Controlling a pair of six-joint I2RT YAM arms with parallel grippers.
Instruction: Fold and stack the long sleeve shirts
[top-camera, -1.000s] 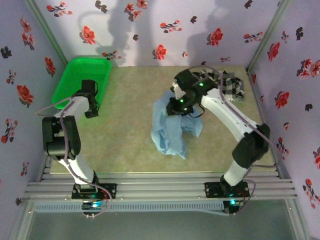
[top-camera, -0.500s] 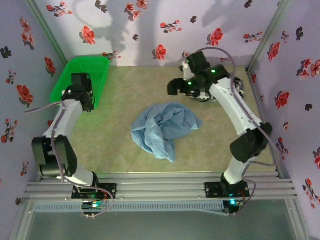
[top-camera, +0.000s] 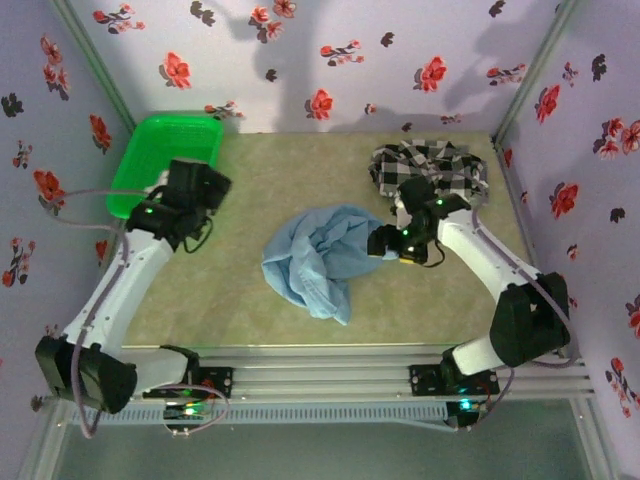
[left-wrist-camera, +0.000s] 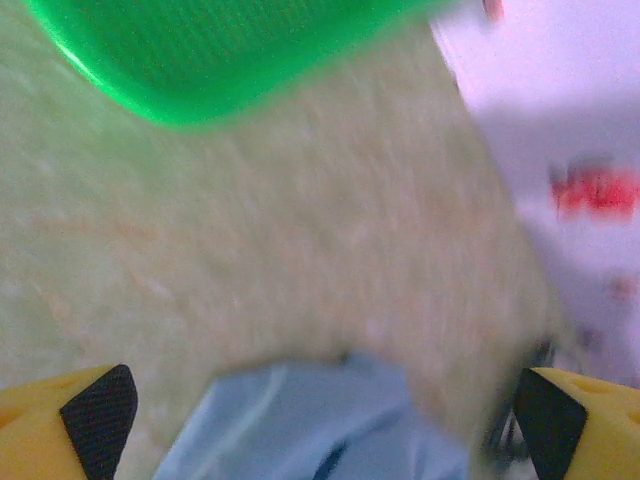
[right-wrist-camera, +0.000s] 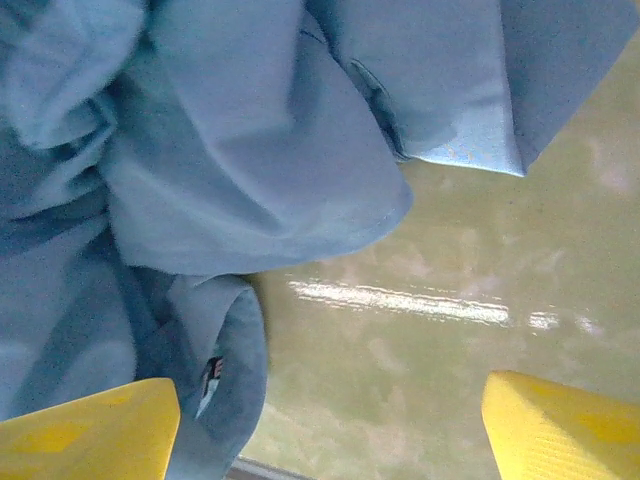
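Blue shirt, shown crumpled in a heap at the middle of the table; checked shirt, bunched at the far right corner. The two are well apart. Neither is judged to be folded, and no stack is formed yet.

Hazards, as judged from this arrangement: several layers of the heap may be pinched at once, so that the blue shirt is lifted as a bundle and not spread flat. A sleeve tucked under the heap may be missed, since the sleeves cannot be told apart here. The basket, at the far left corner, may be knocked by the left arm, which is held just beside it.

Left gripper: seen between the basket and the heap, jaws spread wide; nothing is held, and in the wrist view bare table and a blue fold are framed between the fingertips. Right gripper: placed at the right edge of the heap, jaws also wide apart and empty. Contact of one finger with the cloth cannot be determined.
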